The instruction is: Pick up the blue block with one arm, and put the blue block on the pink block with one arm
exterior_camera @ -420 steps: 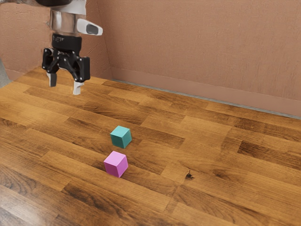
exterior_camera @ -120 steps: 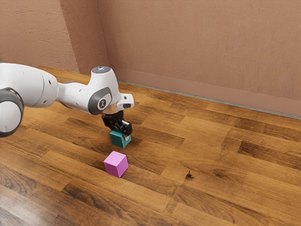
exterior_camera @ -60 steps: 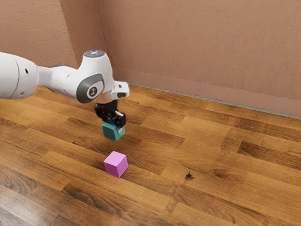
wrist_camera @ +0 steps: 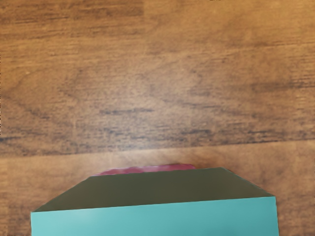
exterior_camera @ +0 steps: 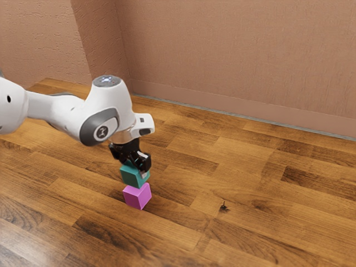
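1. Where the wooden tabletop (exterior_camera: 267, 233) runs closest to the exterior camera, it shows dark-grained planks. A small dark speck (exterior_camera: 223, 207) lies on it toward the exterior view's right, well apart from the blocks.
2. Just behind that foreground, the pink block (exterior_camera: 137, 196) sits flat on the tabletop with one corner turned toward the camera.
3. Directly above it is the blue block (exterior_camera: 132, 177), blue-green in colour. Its underside appears to meet the pink block's top, though I cannot tell whether it rests there or hangs just above.
4. The two blocks line up closely, with the blue one set slightly toward the exterior view's left.
5. The end effector (exterior_camera: 135, 167) points down at the stack. Its two black fingers are pressed against opposite sides of the blue block, parted only by the block's width, and grip its upper part.
6. In the wrist view, the blue block (wrist_camera: 155, 216) lies large just under the hand, with one face in dark shade. A thin sliver of the pink block (wrist_camera: 147, 170) shows past its far edge, with wood grain beyond.
7. The white arm (exterior_camera: 67, 114) comes in from the exterior view's left and bends down at a rounded, grey-capped joint above the end effector.
8. Farthest back, a baseboard (exterior_camera: 250, 111) runs along the foot of the brown wall (exterior_camera: 250, 50).
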